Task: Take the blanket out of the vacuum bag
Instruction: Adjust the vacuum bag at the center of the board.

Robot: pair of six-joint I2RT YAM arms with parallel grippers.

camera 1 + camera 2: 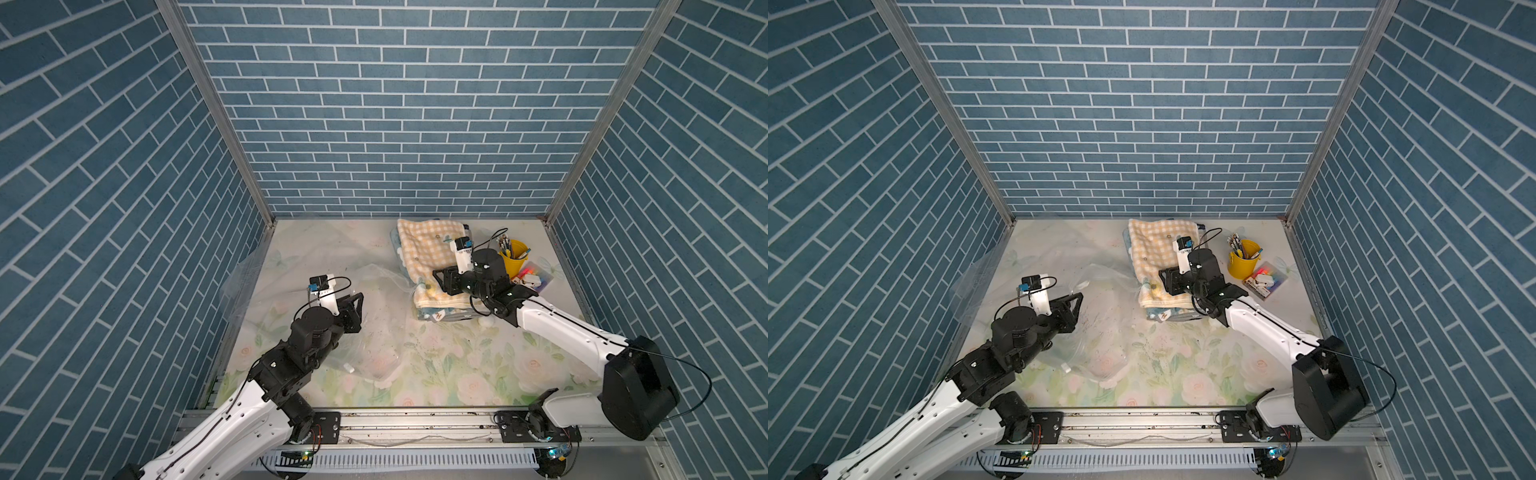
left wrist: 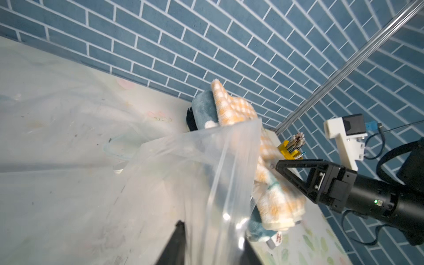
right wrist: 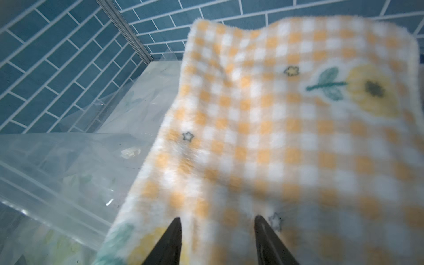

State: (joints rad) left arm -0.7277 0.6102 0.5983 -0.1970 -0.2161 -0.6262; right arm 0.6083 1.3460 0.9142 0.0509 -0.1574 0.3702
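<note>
Left gripper (image 2: 212,243), nearest the lens, closing on the mouth edge of the clear vacuum bag (image 1: 316,286); right gripper (image 3: 218,231), half-spread, resting on the checked blanket (image 1: 432,259), which lies outside the bag, long axis toward the back wall.

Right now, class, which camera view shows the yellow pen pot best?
A top view shows the yellow pen pot best: whole, upright, pens inside, standing beside the blanket. In the other top view the right arm partly covers it. The left wrist view catches only a sliver; the right wrist view shows none.
</note>
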